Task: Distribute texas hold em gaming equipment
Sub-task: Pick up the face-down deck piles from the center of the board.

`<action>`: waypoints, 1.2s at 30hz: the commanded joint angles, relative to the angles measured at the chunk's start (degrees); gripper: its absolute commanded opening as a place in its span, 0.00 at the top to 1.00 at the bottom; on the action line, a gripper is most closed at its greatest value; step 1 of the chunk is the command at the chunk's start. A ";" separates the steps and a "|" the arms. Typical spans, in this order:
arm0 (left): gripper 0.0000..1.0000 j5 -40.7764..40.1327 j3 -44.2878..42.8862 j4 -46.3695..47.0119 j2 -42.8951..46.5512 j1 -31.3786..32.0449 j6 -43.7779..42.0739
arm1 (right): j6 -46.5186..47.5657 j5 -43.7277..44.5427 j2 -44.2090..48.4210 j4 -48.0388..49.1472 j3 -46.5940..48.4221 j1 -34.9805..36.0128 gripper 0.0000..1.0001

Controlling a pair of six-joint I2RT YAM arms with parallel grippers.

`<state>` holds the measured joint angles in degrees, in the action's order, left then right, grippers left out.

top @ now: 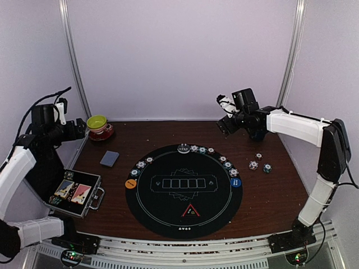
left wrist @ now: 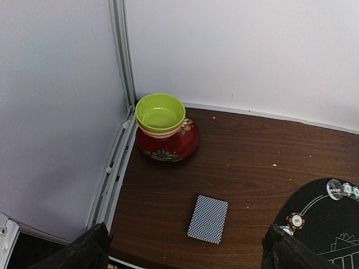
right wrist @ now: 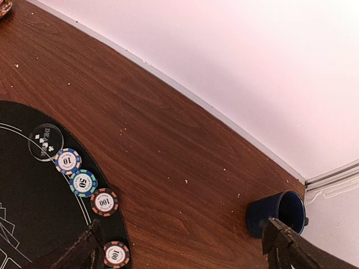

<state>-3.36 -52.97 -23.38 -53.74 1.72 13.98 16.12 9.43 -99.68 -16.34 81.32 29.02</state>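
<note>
Brown wood table (top: 280, 190) is covered at its middle by a round black mat (top: 162, 213). An open metal case (top: 84, 174) is seen at the left edge, with picture cards lying inside it.

The left gripper (left wrist: 186, 232) is held above the far left corner, its fingers spread wide with nothing between them. The right gripper (right wrist: 182, 227) is raised over the far right of the table, likewise spread wide and empty.

A yellow-green bowl (left wrist: 160, 111) is set on a red pot (left wrist: 168, 147) in the far left corner. A dark blue mug (right wrist: 276, 213) is found by the back wall on the right.

A grey-blue-backed deck of cards (left wrist: 208, 218) lies flat on the bare wood between the bowl and the mat.

Striped poker chips (right wrist: 83, 182) are laid in an arc along the mat's far rim beside a clear dealer disc (right wrist: 45, 142). Three loose chips (top: 258, 163) are scattered on the wood just right of the mat.

An orange button (top: 130, 183) is placed at the mat's left edge and a blue button (top: 235, 182) at its right edge. A red triangle marker (top: 190, 211) sits on the mat's near side.
</note>
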 commanded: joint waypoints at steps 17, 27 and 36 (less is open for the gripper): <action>0.02 8.35 -24.32 -7.57 -38.21 3.53 -10.64 | 1.51 5.31 3.40 4.47 -4.38 0.94 0.00; 0.02 8.40 -26.99 -10.83 -49.92 3.93 -15.71 | 1.06 3.50 3.14 4.68 -4.81 1.13 0.00; 0.02 8.97 -27.54 -12.93 -54.81 3.91 -18.04 | 1.02 3.97 2.47 4.45 -4.63 1.18 0.00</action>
<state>5.17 -79.48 -35.07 -106.91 5.58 -1.96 17.58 12.88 -97.73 -12.36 77.25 30.13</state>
